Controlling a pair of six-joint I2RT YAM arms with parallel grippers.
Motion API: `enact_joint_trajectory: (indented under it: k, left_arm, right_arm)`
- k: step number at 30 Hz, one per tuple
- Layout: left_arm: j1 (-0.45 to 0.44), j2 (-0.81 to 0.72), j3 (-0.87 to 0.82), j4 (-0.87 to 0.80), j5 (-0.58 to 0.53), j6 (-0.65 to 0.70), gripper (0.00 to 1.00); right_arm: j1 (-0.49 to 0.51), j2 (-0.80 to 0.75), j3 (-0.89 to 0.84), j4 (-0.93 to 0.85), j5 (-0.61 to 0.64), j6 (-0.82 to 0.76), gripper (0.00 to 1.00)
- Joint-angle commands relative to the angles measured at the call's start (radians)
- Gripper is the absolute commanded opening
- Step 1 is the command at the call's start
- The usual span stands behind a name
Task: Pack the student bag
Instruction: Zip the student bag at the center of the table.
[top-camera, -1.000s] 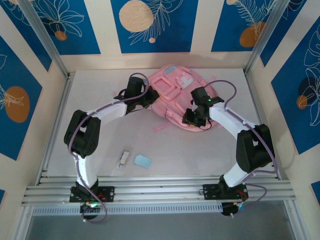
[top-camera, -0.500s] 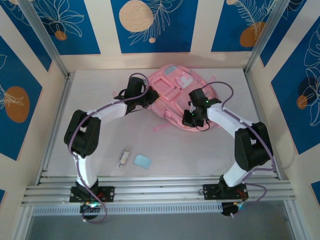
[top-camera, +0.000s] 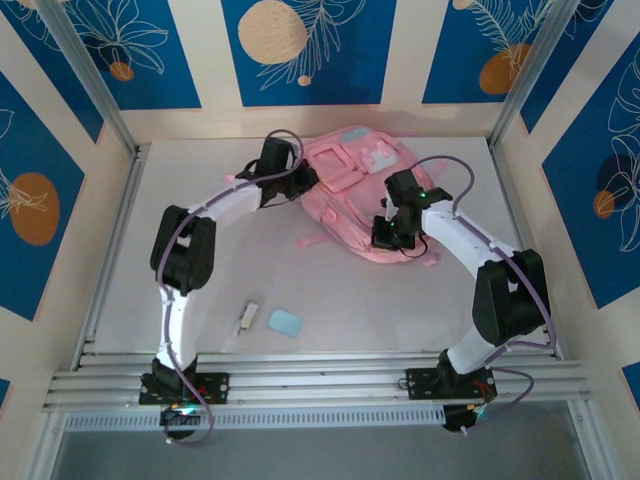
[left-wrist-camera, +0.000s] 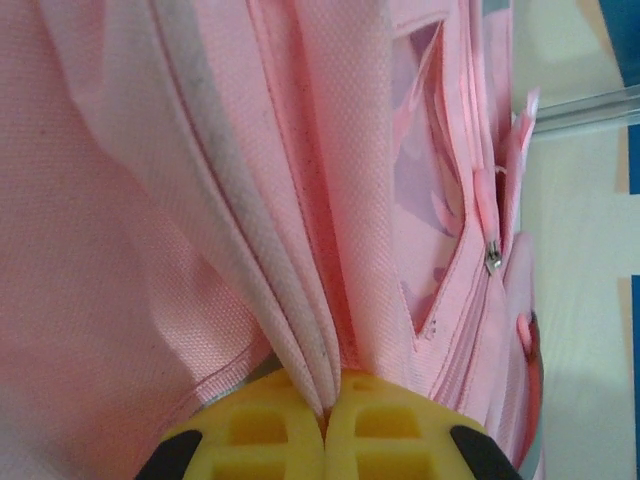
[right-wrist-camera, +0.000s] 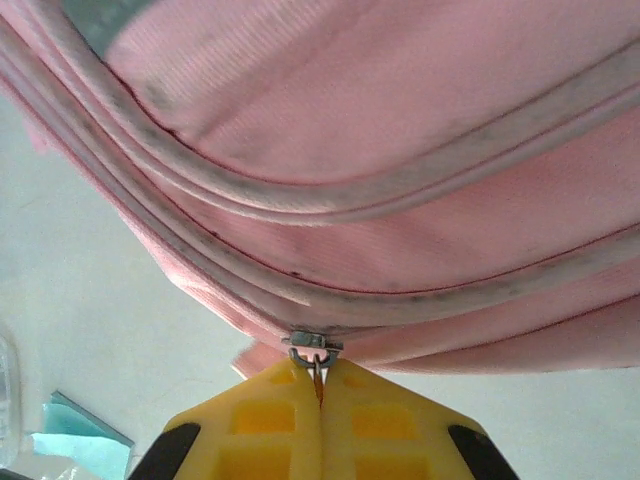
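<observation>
The student bag (top-camera: 345, 205), soft pink fabric with front pockets, a pale blue-and-white patch and grey-smudged piping, lies crumpled at the 12 o'clock end of the table (top-camera: 330, 290). At the bag's 9 o'clock edge the left gripper (left-wrist-camera: 325, 412) pinches a fold of its fabric. At 5 o'clock the right gripper (right-wrist-camera: 320, 385) is clamped tight on a metal zipper pull (right-wrist-camera: 314, 345).

A pale blue flat piece (top-camera: 285, 323) lies on the grey surface (top-camera: 400, 300), just beside a small whitish stick-shaped item (top-camera: 248, 317). Blue leaf-patterned panels (top-camera: 300, 45) line the walls.
</observation>
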Motion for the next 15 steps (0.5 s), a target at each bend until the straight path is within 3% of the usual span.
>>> enact_joint_trajectory:
  k: [1, 2, 4, 5, 8, 12, 15]
  left_arm:
    - [0.078, 0.06, 0.168, 0.021, -0.068, 0.049, 0.0]
    - [0.077, 0.067, 0.187, 0.003, -0.037, 0.048, 0.04]
    - [0.076, 0.056, 0.175, -0.019, 0.014, 0.037, 0.23]
    - [0.075, 0.037, 0.153, -0.027, 0.042, 0.032, 0.36]
    - [0.069, -0.054, 0.014, -0.013, 0.095, 0.018, 0.6]
    - [0.057, -0.205, -0.211, 0.037, 0.127, -0.018, 0.67]
    - [0.036, -0.285, -0.332, 0.08, 0.123, -0.059, 0.67]
  right_arm:
    - [-0.005, -0.031, -0.037, -0.182, -0.09, 0.004, 0.0]
    - [-0.004, -0.026, -0.035, -0.138, -0.13, 0.024, 0.0]
    - [-0.002, -0.007, -0.027, -0.043, -0.207, 0.072, 0.0]
    - [-0.001, 0.008, -0.019, 0.011, -0.25, 0.101, 0.0]
    - [0.005, 0.07, 0.026, 0.166, -0.35, 0.187, 0.0]
    - [0.028, 0.176, 0.138, 0.31, -0.461, 0.26, 0.0]
    - [0.06, 0.266, 0.267, 0.303, -0.505, 0.25, 0.0]
